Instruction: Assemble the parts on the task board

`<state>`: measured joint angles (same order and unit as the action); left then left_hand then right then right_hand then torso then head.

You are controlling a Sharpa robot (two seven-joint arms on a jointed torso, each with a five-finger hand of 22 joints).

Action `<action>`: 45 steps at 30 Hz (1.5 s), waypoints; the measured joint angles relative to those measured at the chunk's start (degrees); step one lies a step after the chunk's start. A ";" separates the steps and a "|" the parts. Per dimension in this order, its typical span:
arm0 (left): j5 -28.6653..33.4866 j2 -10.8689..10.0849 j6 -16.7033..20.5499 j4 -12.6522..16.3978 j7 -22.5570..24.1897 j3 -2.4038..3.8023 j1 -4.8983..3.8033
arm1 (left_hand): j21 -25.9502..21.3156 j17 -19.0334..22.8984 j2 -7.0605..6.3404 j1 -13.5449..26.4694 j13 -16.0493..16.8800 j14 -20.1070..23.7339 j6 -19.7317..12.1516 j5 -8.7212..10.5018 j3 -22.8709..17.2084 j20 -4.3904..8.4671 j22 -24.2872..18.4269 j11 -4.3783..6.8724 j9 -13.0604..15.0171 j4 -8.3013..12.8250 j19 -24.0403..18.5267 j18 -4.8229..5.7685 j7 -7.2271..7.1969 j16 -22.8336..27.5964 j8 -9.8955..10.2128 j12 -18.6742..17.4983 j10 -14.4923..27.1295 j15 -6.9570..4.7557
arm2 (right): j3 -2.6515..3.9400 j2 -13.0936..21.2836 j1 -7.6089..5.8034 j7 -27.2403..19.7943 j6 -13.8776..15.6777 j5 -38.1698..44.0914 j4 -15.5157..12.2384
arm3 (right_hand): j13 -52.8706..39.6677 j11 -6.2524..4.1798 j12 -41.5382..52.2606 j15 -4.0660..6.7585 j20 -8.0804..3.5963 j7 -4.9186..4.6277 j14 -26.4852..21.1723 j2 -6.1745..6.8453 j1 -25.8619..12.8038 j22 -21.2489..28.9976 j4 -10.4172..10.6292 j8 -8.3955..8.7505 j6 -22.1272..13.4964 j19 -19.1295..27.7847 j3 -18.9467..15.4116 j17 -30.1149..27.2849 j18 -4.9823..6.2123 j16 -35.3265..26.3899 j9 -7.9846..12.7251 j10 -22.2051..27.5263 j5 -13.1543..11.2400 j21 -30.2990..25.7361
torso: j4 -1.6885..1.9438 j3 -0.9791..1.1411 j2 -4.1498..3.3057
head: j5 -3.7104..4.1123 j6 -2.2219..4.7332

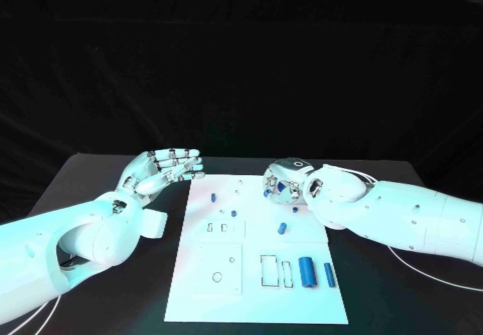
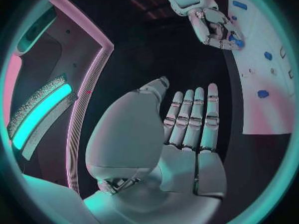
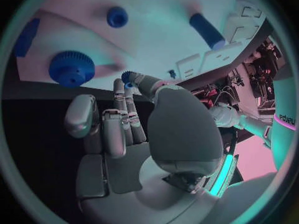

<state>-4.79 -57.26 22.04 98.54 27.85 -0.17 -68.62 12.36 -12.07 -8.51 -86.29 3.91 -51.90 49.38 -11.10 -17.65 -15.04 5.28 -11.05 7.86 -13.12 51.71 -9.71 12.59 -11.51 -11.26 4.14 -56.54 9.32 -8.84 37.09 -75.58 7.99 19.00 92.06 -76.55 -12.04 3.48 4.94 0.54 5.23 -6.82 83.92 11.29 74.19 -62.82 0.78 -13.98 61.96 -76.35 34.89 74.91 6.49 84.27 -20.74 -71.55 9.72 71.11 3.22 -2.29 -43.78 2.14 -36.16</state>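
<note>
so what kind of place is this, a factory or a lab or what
Most likely a robotics lab or test bench, not a factory line. A white task board with small blue parts lies on a black table against a dark backdrop, and both the left hand and right hand hover over it.

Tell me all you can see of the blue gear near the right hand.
The blue gear is a small round toothed wheel with a centre hole, plastic-looking, lying flat on the white task board near its far right edge. The right hand hovers beside it; whether a finger touches it is unclear.
</note>
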 measured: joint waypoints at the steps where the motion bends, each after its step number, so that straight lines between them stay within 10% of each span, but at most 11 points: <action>1: 0.00 0.01 -0.02 -0.03 -0.02 0.00 0.00 | 0.00 0.00 0.00 0.00 0.00 0.00 0.00 0.00 0.00 0.00 0.00 0.00 0.00 0.00 0.00 0.00 0.00 0.00 0.00 0.00 0.00 0.00 | 0.06 -0.58 -0.14 0.26 0.56 0.00 0.36 | 0.00 0.00 0.00 0.00 0.00 0.00 0.00 -0.01 -0.01 -0.09 0.00 0.00 0.00 0.00 0.00 0.00 0.00 0.09 0.00 0.00 -0.01 0.22 | 0.01 0.00 -0.02 | 0.00 0.04; 17: 0.00 0.71 -0.26 -0.56 -0.29 0.00 -0.10 | 0.00 0.01 0.00 0.00 0.00 0.00 0.00 0.00 0.00 0.00 0.00 0.00 0.05 0.00 0.00 0.00 0.00 0.00 0.00 0.00 0.00 0.00 | 0.32 -8.46 -0.45 1.51 5.96 -1.88 7.28 | 0.02 0.01 -0.46 0.00 0.01 -0.04 0.00 -0.07 -0.06 -0.80 -0.14 -0.19 -0.07 -0.41 0.52 -0.01 -0.78 0.64 -0.54 0.01 0.17 0.61 | 0.11 -0.01 -0.28 | -0.06 0.47; 45: -0.01 1.28 -0.52 -0.78 -0.50 0.00 -0.46 | 0.00 -0.05 0.00 0.00 0.00 0.41 0.00 0.00 -0.16 0.00 0.00 0.00 0.03 0.16 -0.01 0.00 0.00 0.27 0.00 0.00 0.00 0.00 | 0.31 -12.46 0.56 1.31 6.87 -3.79 12.05 | 0.10 0.22 -0.79 -0.01 0.01 -0.56 0.00 -0.05 -0.06 -0.96 -0.14 0.10 -0.79 -0.40 0.49 0.02 -0.77 0.85 -1.05 0.22 0.12 0.61 | 0.19 -0.04 -0.50 | -0.82 0.13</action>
<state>-4.81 -55.97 21.52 97.76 27.35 -0.17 -69.08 12.36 -12.12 -8.52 -86.29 3.91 -51.49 49.38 -11.10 -17.81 -15.04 5.28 -11.05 7.89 -12.96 51.70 -9.71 12.59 -11.23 -11.26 4.15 -56.53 9.33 -8.52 24.63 -75.02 9.30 25.86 88.27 -64.50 -11.93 3.70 4.14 0.53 5.24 -7.38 83.92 11.24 74.13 -63.79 0.64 -13.88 61.17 -76.75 35.38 74.94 5.72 85.12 -21.79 -71.33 9.84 71.72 3.42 -2.33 -44.28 1.32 -36.03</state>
